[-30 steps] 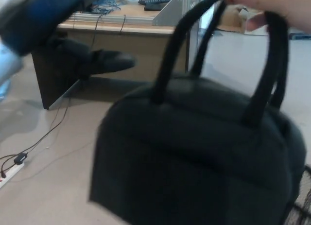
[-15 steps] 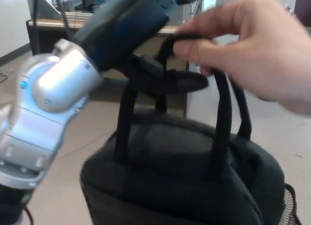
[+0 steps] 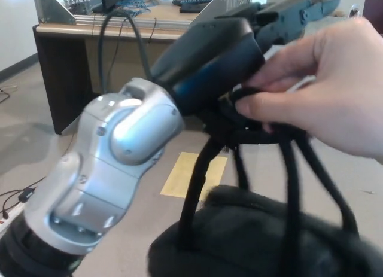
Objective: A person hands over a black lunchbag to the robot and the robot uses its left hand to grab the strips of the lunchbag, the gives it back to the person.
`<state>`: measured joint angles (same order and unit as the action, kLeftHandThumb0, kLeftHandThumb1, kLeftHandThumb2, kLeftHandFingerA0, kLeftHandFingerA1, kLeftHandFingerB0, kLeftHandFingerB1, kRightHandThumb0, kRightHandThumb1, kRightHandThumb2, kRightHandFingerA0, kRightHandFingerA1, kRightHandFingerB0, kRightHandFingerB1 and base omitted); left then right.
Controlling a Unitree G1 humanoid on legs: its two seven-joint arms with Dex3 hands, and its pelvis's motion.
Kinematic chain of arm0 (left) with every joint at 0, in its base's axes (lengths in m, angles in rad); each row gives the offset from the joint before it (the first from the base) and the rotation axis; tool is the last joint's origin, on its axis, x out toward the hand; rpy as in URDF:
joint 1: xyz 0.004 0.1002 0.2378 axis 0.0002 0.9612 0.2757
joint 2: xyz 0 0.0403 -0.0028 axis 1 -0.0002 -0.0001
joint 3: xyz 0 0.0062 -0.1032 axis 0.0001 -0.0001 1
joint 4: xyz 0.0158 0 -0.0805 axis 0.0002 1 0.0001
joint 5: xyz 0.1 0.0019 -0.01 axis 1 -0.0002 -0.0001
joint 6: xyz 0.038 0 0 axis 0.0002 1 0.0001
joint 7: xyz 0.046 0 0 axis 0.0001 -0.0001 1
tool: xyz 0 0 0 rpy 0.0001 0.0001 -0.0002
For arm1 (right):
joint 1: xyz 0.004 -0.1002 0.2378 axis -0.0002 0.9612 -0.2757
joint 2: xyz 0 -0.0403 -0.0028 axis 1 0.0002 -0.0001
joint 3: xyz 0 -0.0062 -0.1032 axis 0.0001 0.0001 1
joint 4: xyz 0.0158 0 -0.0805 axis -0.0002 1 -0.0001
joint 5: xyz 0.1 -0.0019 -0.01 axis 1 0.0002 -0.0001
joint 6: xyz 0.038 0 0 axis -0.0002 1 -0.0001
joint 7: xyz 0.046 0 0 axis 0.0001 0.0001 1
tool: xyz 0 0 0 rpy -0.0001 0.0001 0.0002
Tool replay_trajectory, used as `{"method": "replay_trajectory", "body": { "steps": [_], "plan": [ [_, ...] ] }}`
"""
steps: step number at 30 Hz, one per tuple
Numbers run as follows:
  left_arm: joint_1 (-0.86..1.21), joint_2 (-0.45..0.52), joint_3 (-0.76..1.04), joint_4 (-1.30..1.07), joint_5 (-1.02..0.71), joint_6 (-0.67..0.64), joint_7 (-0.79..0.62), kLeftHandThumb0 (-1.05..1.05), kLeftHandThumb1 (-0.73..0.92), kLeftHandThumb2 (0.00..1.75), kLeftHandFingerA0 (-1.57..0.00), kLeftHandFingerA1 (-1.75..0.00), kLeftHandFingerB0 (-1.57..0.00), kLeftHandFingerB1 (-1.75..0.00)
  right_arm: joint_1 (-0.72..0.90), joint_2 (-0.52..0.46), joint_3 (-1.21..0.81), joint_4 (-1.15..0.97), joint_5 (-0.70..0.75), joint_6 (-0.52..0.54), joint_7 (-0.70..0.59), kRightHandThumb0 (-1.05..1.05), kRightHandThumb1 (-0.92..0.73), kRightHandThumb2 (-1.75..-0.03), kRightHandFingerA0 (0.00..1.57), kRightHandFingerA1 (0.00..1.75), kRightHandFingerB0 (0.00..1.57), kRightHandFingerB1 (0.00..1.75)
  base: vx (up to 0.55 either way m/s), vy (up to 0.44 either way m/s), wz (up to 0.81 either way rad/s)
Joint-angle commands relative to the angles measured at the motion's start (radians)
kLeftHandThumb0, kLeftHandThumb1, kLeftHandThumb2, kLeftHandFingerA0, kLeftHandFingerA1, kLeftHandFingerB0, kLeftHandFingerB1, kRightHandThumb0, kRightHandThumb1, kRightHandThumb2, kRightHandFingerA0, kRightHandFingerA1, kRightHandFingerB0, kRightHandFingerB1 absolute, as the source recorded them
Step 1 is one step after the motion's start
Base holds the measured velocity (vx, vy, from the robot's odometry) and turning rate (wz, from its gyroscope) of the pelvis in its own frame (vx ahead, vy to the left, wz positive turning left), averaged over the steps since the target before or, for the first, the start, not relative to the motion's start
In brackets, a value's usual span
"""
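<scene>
Lunchbag (image 3: pixel 263 241) straps (image 3: pixel 287 163) are the meeting point just now. The robot's left hand (image 3: pixel 281 17) reaches across the upper middle of the head view, its black fingers (image 3: pixel 314 6) stretched out nearly straight past the straps and not curled round anything I can make out. Whether any strap is hooked beneath that hand, I cannot tell (the person's hand covers the spot). The person's hand (image 3: pixel 323 91) pinches the gathered straps from the right, just under the robot's wrist, and appears to carry the weight. Below, the black bag hangs low in the picture, blurred, above the floor (image 3: pixel 48 139). The right hand is out of sight.

By my reading, the handover is under way but not finished: the straps are offered up, the robot's grasp is not yet shown closed, and the return to the person remains to do.
</scene>
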<state>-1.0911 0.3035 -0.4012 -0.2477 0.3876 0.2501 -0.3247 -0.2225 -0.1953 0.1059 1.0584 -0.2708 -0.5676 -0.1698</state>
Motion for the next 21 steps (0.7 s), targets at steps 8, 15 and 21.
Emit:
{"method": "replay_trajectory", "body": {
  "steps": [8,15,21],
  "plan": [
    [-0.061,-0.015,-0.136,0.31,0.443,0.076,0.3,-0.48,0.42,0.66,-0.25,-0.43,-0.14,-0.36,0.008,-0.001,-0.002,0.003,0.012,-0.001,0.017,-0.57,-0.54,-0.93,0.33,0.55,0.2,0.47,0.0,0.0,0.0],
    [-0.017,-0.231,0.056,0.511,0.166,-0.24,0.691,-0.19,0.61,0.56,-0.77,-1.75,-0.55,-1.75,0.02,0.004,0.004,-0.005,0.008,-0.011,0.013,-0.62,-0.56,-0.93,0.33,0.55,0.21,0.47,0.0,0.0,0.0],
    [0.014,-0.32,0.144,0.511,0.092,-0.374,0.783,-0.17,0.62,0.56,-0.83,-1.75,-0.62,-1.75,0.016,0.008,0.002,-0.021,0.009,-0.005,0.01,-0.59,-0.56,-0.94,0.37,0.57,0.24,0.48,0.0,0.0,0.0]
  ]
}}
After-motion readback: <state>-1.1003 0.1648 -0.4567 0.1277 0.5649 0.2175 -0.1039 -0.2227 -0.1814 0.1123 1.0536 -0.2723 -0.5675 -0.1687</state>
